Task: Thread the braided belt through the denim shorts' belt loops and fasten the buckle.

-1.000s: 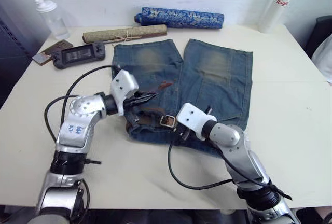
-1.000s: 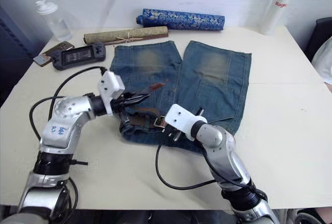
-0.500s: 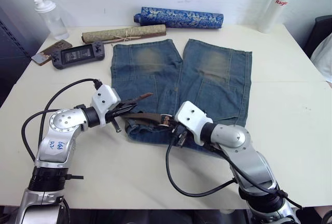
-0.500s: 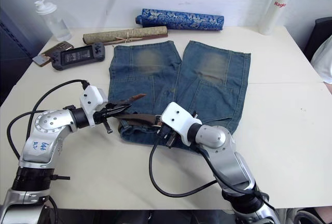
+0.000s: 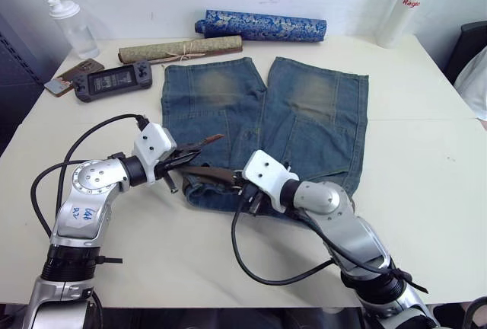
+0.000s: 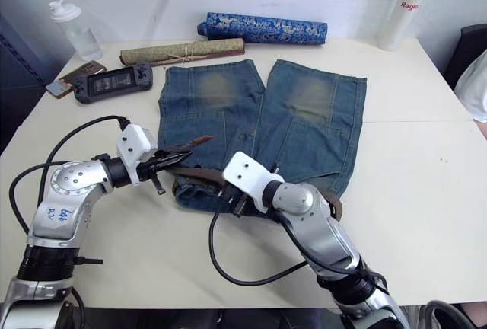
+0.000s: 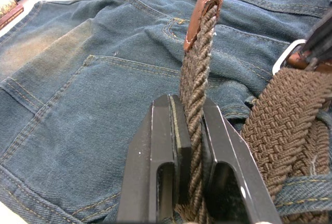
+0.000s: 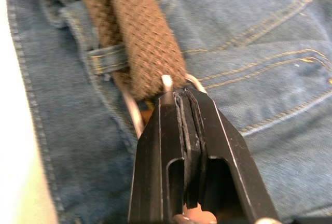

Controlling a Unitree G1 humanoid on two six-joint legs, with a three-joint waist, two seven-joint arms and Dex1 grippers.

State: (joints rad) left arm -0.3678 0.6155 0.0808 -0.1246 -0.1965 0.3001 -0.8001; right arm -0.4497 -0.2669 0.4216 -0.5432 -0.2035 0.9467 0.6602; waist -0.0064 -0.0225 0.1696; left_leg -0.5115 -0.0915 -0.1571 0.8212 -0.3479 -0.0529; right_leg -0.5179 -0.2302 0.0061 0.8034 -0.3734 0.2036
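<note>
Braided belt (image 7: 196,84) looks soft, floppy; left gripper (image 7: 191,130) clamps it below tan tip; right gripper (image 8: 181,105) pinches buckle (image 8: 136,114) at centre frame, stiff hold pt.

Only readable bit I can spot is red lettering on the white bottle (image 5: 408,3) up at about 1 o'clock on the table, reads something like "Rage" and then gets cut off. There's blue handwriting on the left arm's silver casing (image 5: 84,213) too, can't make it out.
</note>
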